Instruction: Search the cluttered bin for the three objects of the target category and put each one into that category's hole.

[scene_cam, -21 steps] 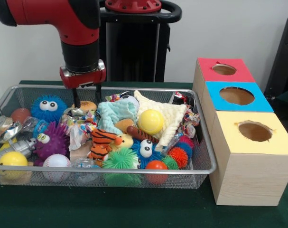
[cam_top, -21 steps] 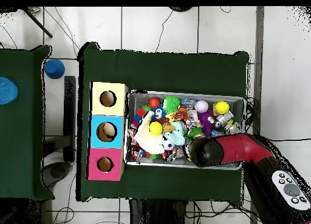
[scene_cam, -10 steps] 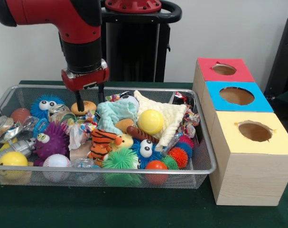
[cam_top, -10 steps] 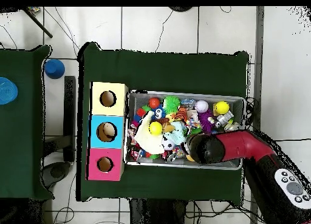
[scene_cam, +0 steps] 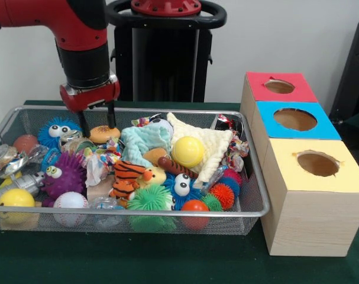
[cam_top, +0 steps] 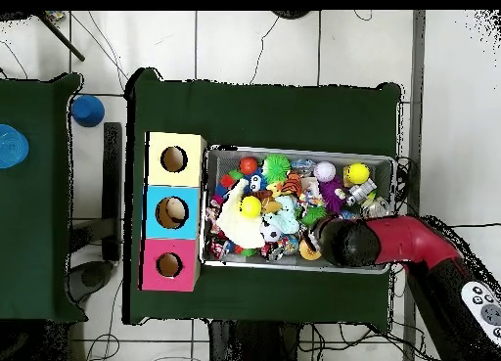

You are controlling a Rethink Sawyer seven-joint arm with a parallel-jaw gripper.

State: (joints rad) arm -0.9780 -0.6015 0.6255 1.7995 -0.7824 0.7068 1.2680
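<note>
My gripper (scene_cam: pixel 97 128) hangs open over the back left of the wire bin (scene_cam: pixel 167 212). Its two dark fingers (scene_cam: pixel 83 123) straddle the space just above a tan bun-shaped toy (scene_cam: pixel 104 134), which lies on the pile. In the bin I see a yellow ball (scene_cam: pixel 188 151), a tiger plush (scene_cam: pixel 127 176), a blue fuzzy ball with eyes (scene_cam: pixel 60 133), a purple spiky toy (scene_cam: pixel 64 173), a baseball (scene_cam: pixel 70 201) and cloths. From overhead the red arm (cam_top: pixel 391 242) covers the gripper; the bun (cam_top: pixel 310 248) peeks out beside it.
To the right of the bin stand three wooden boxes with round holes on top: red (scene_cam: pixel 259 83), blue (scene_cam: pixel 268 121) and yellow (scene_cam: pixel 285 174). In the overhead view the bin (cam_top: pixel 294 150) has its boxes (cam_top: pixel 157 212) on the left, on green cloth.
The arm has shifted left along the bin's back and risen slightly. The fingers stayed apart, and the bun has kept its place on the pile.
</note>
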